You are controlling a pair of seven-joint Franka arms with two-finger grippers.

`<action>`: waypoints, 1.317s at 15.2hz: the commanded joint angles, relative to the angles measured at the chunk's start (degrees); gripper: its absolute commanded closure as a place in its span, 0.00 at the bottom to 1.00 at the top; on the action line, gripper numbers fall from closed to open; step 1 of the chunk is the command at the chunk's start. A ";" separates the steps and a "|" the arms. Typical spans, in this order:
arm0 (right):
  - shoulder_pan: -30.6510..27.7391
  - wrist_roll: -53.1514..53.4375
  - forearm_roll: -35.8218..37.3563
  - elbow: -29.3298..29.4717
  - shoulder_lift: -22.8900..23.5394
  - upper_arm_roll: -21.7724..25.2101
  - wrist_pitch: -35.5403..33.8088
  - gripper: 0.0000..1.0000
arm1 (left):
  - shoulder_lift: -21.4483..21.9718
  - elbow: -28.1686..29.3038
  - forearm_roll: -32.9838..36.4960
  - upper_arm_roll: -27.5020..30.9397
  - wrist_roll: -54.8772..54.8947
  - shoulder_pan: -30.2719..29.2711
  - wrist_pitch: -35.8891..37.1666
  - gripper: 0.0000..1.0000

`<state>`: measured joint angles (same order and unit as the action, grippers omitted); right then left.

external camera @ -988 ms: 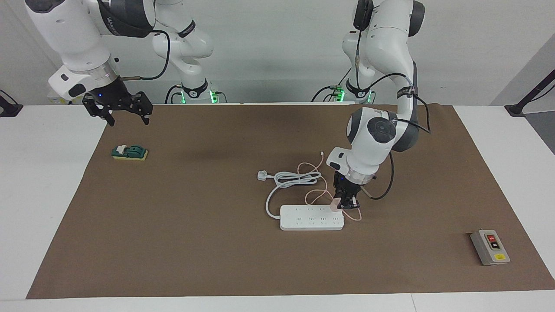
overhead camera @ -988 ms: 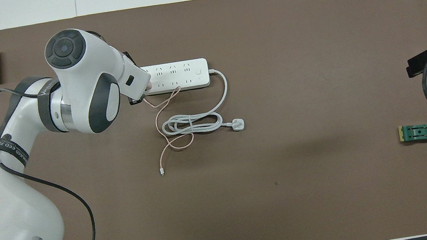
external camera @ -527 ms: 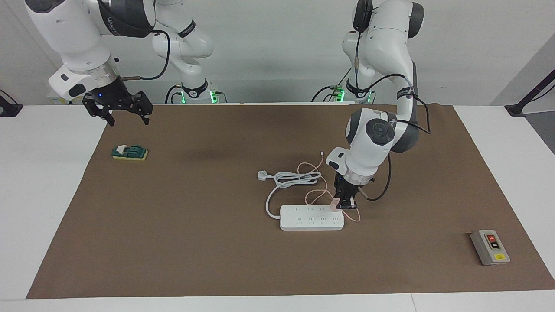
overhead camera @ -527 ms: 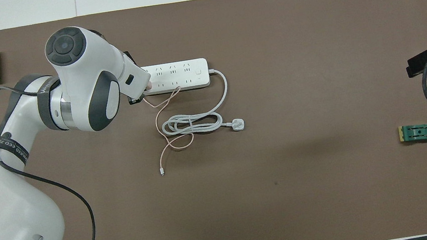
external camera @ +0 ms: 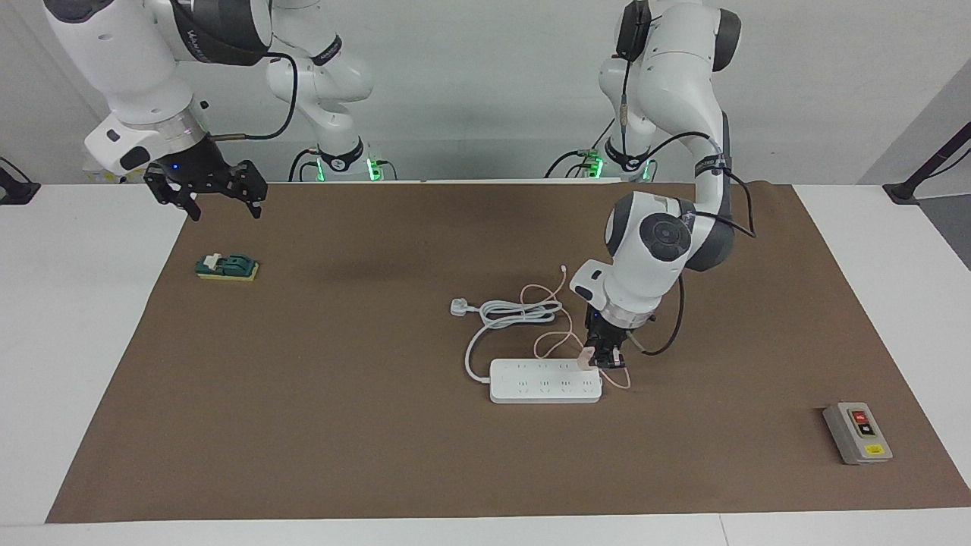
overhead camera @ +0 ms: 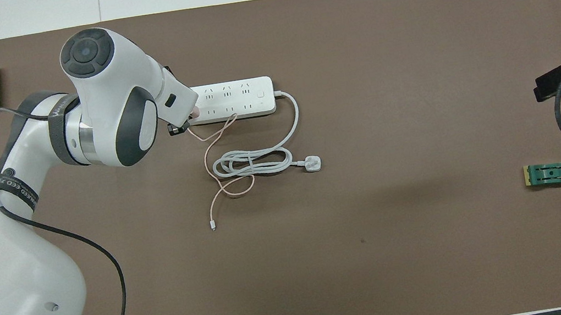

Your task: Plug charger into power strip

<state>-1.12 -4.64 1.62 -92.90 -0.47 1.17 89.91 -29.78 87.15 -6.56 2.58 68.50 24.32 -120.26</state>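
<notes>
left hand point(external camera: 604, 359) clamped on charger point(external camera: 586, 358), over end of power strip point(external camera: 545, 381) | right hand point(external camera: 206, 189) agape, idle | risk: tilted prongs miss slots, strip skids on bench

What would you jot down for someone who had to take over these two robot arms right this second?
Left gripper: shut on the charger, holding it at the end of the power strip toward the left arm's end of the table.
Right gripper: open, waiting in the air above the mat's edge, close to the green block.
Pink cable trails from the charger toward the robots, crossing the strip's coiled white cord.
Done: charger picked up and brought to the strip.
Left: whether the prongs are seated cannot be told; press it home, then release.
</notes>
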 commanded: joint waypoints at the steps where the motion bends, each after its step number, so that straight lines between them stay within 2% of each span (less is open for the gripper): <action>1: -0.55 -1.43 0.93 -0.79 -0.84 -0.38 -0.35 0.00 | -3.09 -2.07 0.67 0.85 -4.59 0.21 1.34 1.00; 12: -0.55 -1.43 0.93 -0.79 -0.84 -0.38 -0.35 0.00 | -3.18 -1.98 2.07 0.93 -6.28 0.03 -1.37 1.00; 16: -0.55 -1.43 0.93 -0.79 -0.84 -0.38 -0.35 0.00 | -4.23 -2.42 2.25 0.93 -5.75 -0.06 -0.15 1.00; 17: -0.55 -1.43 0.93 -0.79 -0.84 -0.38 -0.35 0.00 | -5.19 -3.46 2.16 0.93 -5.14 -0.14 0.54 1.00; 19: -0.55 -1.43 0.93 -0.79 -0.84 -0.38 -0.35 0.00 | -10.18 -11.78 2.16 0.93 -2.16 -0.58 6.50 1.00; 20: -0.55 -1.43 0.93 -0.79 -0.84 -0.38 -0.35 0.00 | -10.56 -12.78 2.16 1.02 -2.06 -0.50 7.40 1.00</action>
<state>-1.12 -4.64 1.62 -92.90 -0.47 1.17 89.91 -32.41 82.25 -6.32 2.83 64.70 24.28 -115.23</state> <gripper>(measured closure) 0.000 0.683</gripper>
